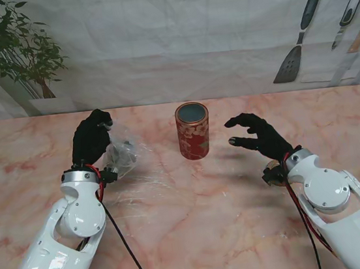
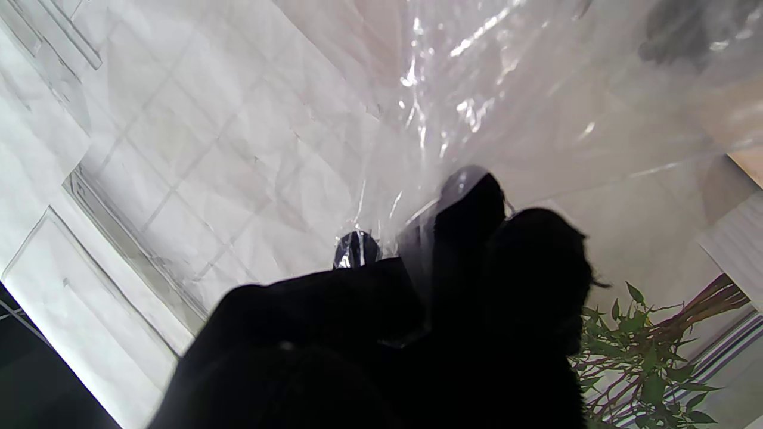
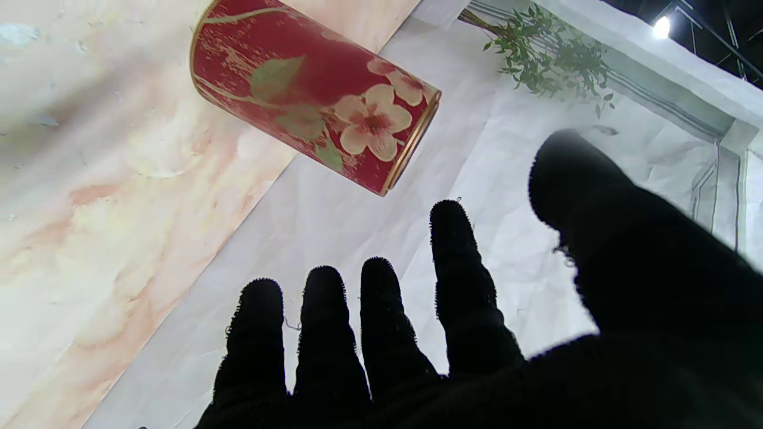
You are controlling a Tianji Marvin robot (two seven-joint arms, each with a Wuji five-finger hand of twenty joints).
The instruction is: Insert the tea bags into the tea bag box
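Pink-veined marble tabletop [image 1: 198,230] fills your stand view, glossy and smooth, and behind it hangs a creased white backdrop [image 1: 174,37] printed with pale tiles, a leafy plant [image 1: 15,46] at its left and a black slotted spatula [image 1: 299,34] among utensils at its right.

Your two white arms come up from the near corners, each ending in a black fabric-gloved hand. Near the table's middle stands the tea bag box [image 1: 193,131], an upright cylinder in red with cream blossoms and a thin gold rim; its top is open and the inside looks grey.

Your left hand [image 1: 91,138], well to the left of the box, has its fingers curled closed on a crinkled clear plastic bag [image 1: 122,156] that glints and holds something dark you cannot make out. In the left wrist view the film drapes over the fingertips [image 2: 471,196].

Your right hand [image 1: 259,135] hovers just right of the box, apart from it, holding nothing, fingers [image 3: 459,238] spread and thumb wide.
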